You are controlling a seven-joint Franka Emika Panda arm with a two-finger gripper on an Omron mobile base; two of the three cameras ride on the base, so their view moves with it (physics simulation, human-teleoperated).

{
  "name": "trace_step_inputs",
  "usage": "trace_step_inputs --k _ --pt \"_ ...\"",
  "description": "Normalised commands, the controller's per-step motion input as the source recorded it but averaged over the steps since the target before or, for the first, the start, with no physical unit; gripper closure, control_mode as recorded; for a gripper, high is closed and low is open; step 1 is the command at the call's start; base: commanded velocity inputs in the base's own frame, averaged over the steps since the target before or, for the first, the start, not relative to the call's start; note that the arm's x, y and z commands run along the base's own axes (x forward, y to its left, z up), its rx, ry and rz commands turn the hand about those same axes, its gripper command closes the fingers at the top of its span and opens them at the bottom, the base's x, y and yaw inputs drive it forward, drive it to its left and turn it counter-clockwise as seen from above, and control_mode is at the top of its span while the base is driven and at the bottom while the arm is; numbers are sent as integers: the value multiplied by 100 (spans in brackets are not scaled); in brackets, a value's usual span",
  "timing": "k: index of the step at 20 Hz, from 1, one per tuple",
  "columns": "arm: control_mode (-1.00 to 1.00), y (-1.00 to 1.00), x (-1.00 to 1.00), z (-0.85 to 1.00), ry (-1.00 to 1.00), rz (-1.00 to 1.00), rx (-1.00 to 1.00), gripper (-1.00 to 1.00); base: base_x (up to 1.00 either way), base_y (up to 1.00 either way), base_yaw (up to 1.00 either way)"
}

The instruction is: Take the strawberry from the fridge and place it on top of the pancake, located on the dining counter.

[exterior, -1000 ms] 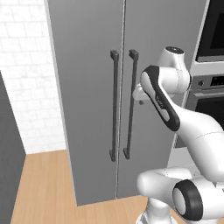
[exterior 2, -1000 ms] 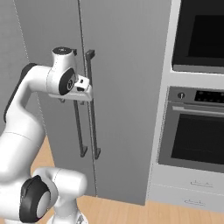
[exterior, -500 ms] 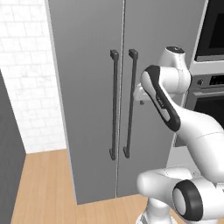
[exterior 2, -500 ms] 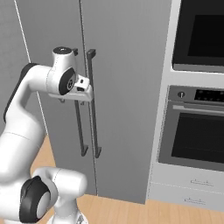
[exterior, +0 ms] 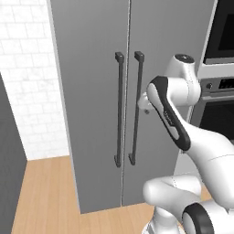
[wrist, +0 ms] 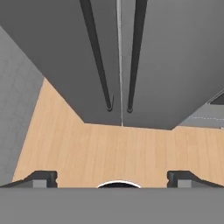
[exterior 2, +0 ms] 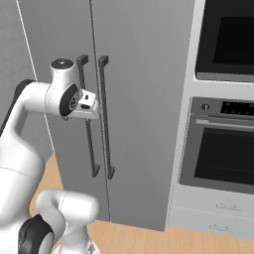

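**The fridge is shut and the hand is still short of the handles**

On the far left there is a white brick wall point(exterior: 27, 91), and a wood floor point(exterior: 45, 192) runs below it. Next comes the fridge point(exterior: 91, 68), tall and grey. Both its doors are closed, and that is why no strawberry can be seen. I think it is inside, behind the doors, but I cannot tell which shelf. No pancake or dining counter is in sight here.

In the middle of the fridge hang two long dark bars. The left handle point(exterior: 119, 109) and the right handle point(exterior: 135, 107) sit close together, one on each side of the door seam, so each door swings out from the middle.

The arm point(exterior: 169, 114) reaches up from the right, and the gripper point(exterior 2: 92, 106) is out in front of the doors, still short of the handles, about halfway up. Its two fingertips point(wrist: 43, 178) stand wide apart with nothing between them. I think it stays wide so a bar can fit in before it squeezes and pulls.

To the right of the fridge is an oven point(exterior 2: 223, 149), also closed.

The job has barely begun, because a door must open first.
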Motion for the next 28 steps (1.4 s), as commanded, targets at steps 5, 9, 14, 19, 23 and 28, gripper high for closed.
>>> trace_step_inputs --k 5,9,14,19,23,28 --pt "-100 -3 89 -28 -35 0 0 -100 0 0 0" --pt "-100 -26 100 -3 -12 -2 -1 -100 0 0 0" --pt "-100 -7 100 0 -3 -22 -1 -100 0 0 0" --pt "-100 0 76 0 1 -6 0 -100 0 0 0" --pt "-100 -7 69 0 0 0 0 -100 0 0 0" --pt "-100 0 30 -17 -13 0 -2 -100 0 0 0"
